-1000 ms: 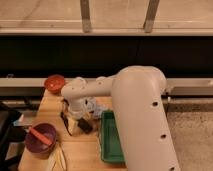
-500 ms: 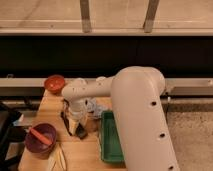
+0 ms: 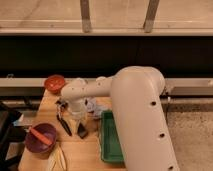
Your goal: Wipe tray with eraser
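Largely hidden behind arm [image 3: 140, 110]: tray [image 3: 109, 142]; gripper [image 3: 78, 124] close over eraser [image 3: 82, 132].

My gripper [image 3: 76, 117] hangs low over the pale wooden bench [image 3: 85, 157]. Behind it runs a grey sill [image 3: 190, 85], then a dark wall band [image 3: 100, 55] under a bright window [image 3: 115, 11] with two upright bars [image 3: 86, 15]. Speckled grey floor [image 3: 192, 135] lies beside the bench.

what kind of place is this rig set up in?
Probably a lab or office test station by a window: a wooden table holding a green tray and purple bowl, with glass panes behind. The gripper hangs over the table, beside the tray.
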{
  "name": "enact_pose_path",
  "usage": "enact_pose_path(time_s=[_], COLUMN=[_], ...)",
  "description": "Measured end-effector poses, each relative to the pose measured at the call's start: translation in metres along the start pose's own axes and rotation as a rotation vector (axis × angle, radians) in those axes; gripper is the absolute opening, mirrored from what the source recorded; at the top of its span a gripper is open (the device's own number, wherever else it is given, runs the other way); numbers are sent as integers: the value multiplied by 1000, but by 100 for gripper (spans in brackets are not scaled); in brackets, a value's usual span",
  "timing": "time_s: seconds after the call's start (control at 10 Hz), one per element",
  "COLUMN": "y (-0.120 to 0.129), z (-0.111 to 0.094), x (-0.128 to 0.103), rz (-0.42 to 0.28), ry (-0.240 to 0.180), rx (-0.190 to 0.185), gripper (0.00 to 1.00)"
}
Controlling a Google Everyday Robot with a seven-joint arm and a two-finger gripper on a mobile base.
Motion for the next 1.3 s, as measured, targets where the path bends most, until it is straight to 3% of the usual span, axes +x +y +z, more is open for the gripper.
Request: enact_pose_path(time_s=[0.4,0.6,0.8,1.1,1.3], y=[-36,-59,-86,-126,-152], z=[-60,-95,-113,-125,-127], x=[-5,-9,-4,38,85], rz=[41,65,115,227,315], ry=[-97,-136,-150,-152,-146], rx=[58,112,138,105,74], gripper=[6,6,6,6,6])
